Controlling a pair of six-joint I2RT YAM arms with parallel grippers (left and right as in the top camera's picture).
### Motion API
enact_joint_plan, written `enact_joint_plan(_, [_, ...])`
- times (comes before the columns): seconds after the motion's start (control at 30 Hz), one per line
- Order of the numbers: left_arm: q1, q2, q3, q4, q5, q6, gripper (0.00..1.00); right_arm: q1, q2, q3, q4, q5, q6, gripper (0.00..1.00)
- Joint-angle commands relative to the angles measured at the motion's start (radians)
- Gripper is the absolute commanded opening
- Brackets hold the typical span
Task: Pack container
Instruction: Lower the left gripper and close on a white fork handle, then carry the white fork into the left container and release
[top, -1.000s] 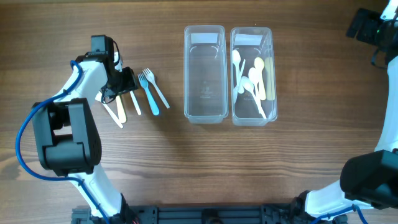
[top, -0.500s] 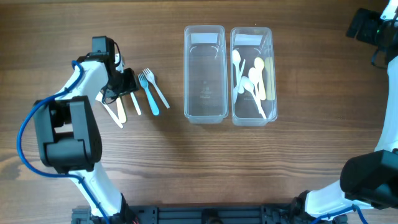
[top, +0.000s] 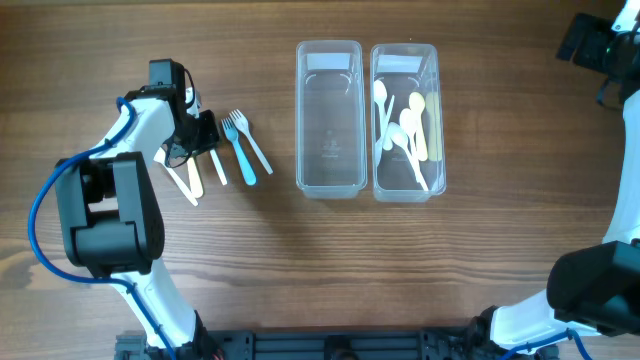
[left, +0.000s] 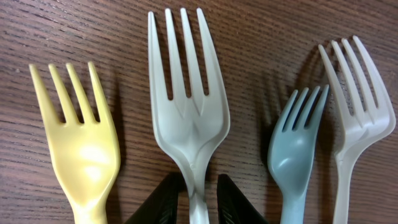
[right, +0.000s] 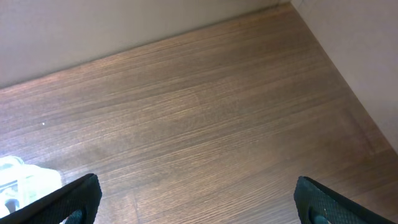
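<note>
Several plastic forks lie side by side on the wood at the left. In the left wrist view they are a yellow fork (left: 81, 149), a white fork (left: 186, 118), a blue fork (left: 295, 155) and a beige fork (left: 357, 118). My left gripper (left: 199, 199) (top: 200, 132) is closing on the white fork's (top: 216, 165) handle, a black finger (left: 160, 202) at each side, and the fork still rests on the table. An empty clear container (top: 300, 120) stands mid-table. The container (top: 437, 120) beside it holds several white and yellow spoons (top: 405, 125). My right gripper (right: 199, 199) hangs open over bare wood.
The right arm (top: 600, 45) is parked at the far right corner, away from both containers. A pale wall runs along the table's far edge in the right wrist view. Bare wood lies between the forks and the containers.
The left gripper's fingers have drawn in round the white fork's handle. The left arm shifted only slightly; the forks, containers and right arm have not moved.
</note>
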Motion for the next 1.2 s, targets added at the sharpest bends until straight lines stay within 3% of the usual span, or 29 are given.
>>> enact_joint_plan(0.0, [-0.001,0.020,-0.010,-0.001,0.016,-0.002,0.24,0.005,0.009,-0.007,0.002,-0.005,0.004,1.00])
enact_joint_plan(0.3, [-0.044,0.020,-0.010,-0.006,-0.087,-0.002,0.17,0.005,0.009,-0.007,0.002,-0.005,0.004,1.00])
enact_joint_plan(0.57, [-0.067,0.011,0.008,-0.025,-0.090,-0.002,0.04,0.005,0.009,-0.007,0.002,-0.005,0.004,1.00])
enact_joint_plan(0.67, [-0.066,-0.011,0.023,-0.031,-0.091,-0.002,0.04,0.005,0.009,-0.007,0.002,-0.005,0.004,1.00])
enact_joint_plan(1.17, [-0.124,-0.368,0.119,-0.017,-0.051,-0.066,0.04,0.005,0.009,-0.007,0.002,-0.005,0.004,1.00])
